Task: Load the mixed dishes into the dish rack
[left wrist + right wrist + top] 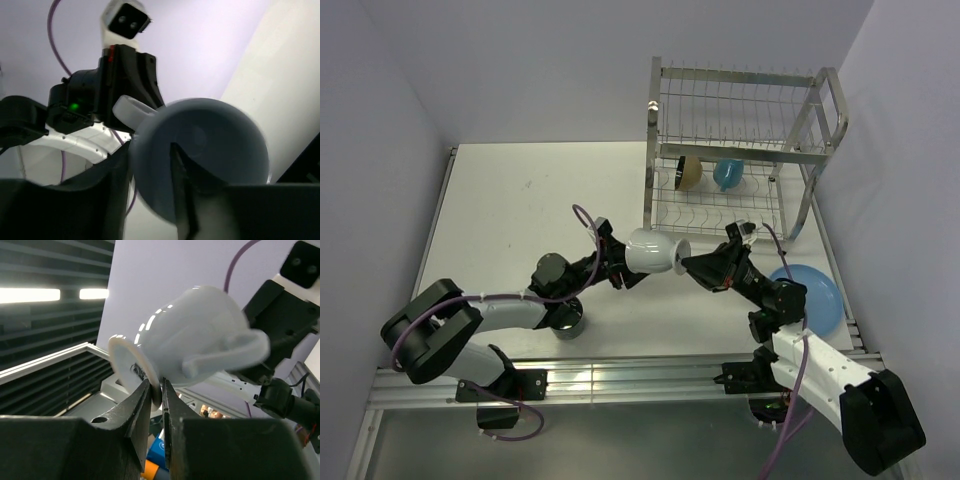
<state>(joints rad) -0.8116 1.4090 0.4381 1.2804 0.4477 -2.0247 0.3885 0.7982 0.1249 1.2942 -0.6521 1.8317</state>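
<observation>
A white table [520,210] stands between pale walls [550,60].

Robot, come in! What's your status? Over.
Left gripper letting go, right gripper shut on white mug, mid-air. Dish rack ahead holds bowl and light blue mug, lower tier. Path looks clear.

- Your white mug [655,252] is glossy, with a small dark mark on its base.
- The dish rack [735,105] at the far right corner is shiny silver.
- In it you see a tan bowl [689,173] and a light blue mug [728,174].
- The plate [810,295] at the right edge is plain light blue.
- A dark grey-black mug [567,322] sits by the near edge.
- Your bench [510,200] is white.
</observation>
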